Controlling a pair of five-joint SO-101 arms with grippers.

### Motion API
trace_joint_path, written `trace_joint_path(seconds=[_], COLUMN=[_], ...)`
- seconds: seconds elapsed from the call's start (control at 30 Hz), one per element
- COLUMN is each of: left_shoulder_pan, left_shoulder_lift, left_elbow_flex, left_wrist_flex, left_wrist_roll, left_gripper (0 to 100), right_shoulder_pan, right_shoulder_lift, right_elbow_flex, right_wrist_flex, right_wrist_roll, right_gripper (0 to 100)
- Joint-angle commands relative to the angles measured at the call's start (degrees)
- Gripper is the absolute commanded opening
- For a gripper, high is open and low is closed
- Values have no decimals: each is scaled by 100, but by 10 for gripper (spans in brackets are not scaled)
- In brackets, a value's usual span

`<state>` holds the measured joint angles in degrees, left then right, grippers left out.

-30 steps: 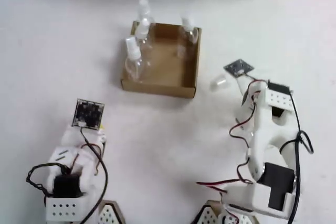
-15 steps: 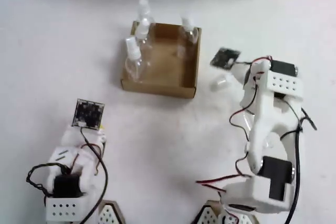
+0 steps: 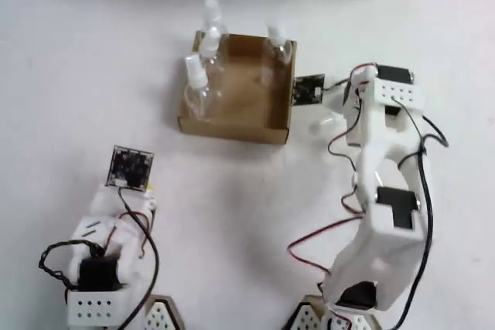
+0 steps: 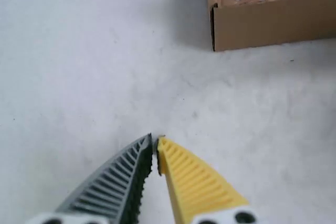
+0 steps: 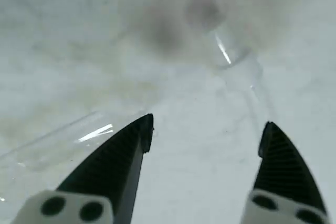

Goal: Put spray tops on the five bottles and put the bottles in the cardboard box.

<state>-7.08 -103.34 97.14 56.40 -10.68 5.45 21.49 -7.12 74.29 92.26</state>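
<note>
Clear bottle [image 3: 325, 123] lies sideways just beside the cardboard box [image 3: 232, 125], beneath the right gripper [image 5: 205, 124], jaws open; left gripper [image 4: 156, 139], jaws closed, sits well apart.

The left gripper [image 4: 156, 141] is held closed, its grey and yellow fingertips pressed together, and the left arm [image 3: 104, 245] is folded up close behind it. The right gripper [image 5: 209, 127] is spread wide and pointed downward, with the right arm [image 3: 377, 160] stretched out long behind it.
</note>
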Motion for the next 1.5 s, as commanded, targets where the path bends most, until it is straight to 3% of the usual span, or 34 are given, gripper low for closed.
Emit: trace_joint_path(seconds=[0.0, 0.23, 0.5, 0.6, 0.7, 0.73, 0.9, 1.07, 1.17, 1.27, 1.47], left_shoulder_pan=[-31, -31, -31, -31, -31, -40, -48, -57, -66, -66, -66], left_shoulder_lift=[-31, -31, -31, -31, -31, -31, -31, -31, -31, -31, -31], left_elbow_flex=[-9, -9, -9, -9, -9, -9, -9, -9, -9, -9, -9], left_wrist_flex=[53, 44, 44, 44, 44, 44, 44, 53, 53, 53, 62], left_wrist_roll=[-53, -53, -53, -53, -53, -53, -53, -53, -53, -53, -53], left_gripper=[27, 27, 27, 27, 27, 27, 27, 27, 27, 27, 27], right_shoulder_pan=[-119, -224, -198, -189, -189, -198, -198, -145, -31, 127, 330], right_shoulder_lift=[418, 1552, 2800, 2985, 3037, 3029, 3020, 3011, 2967, 2659, 1490], right_elbow_flex=[-976, -2505, -3736, -4009, -4141, -4193, -5037, -6620, -7209, -7182, -5662], right_wrist_flex=[92, 1147, 1209, 1209, 1209, 1174, 1244, 2545, 2527, 2536, 2536], right_wrist_roll=[70, 695, 686, 677, 519, 308, -1108, -2356, -3868, -5011, -5916], right_gripper=[324, 324, 313, 215, 50, 6, 15, 16, 16, 16, 16])
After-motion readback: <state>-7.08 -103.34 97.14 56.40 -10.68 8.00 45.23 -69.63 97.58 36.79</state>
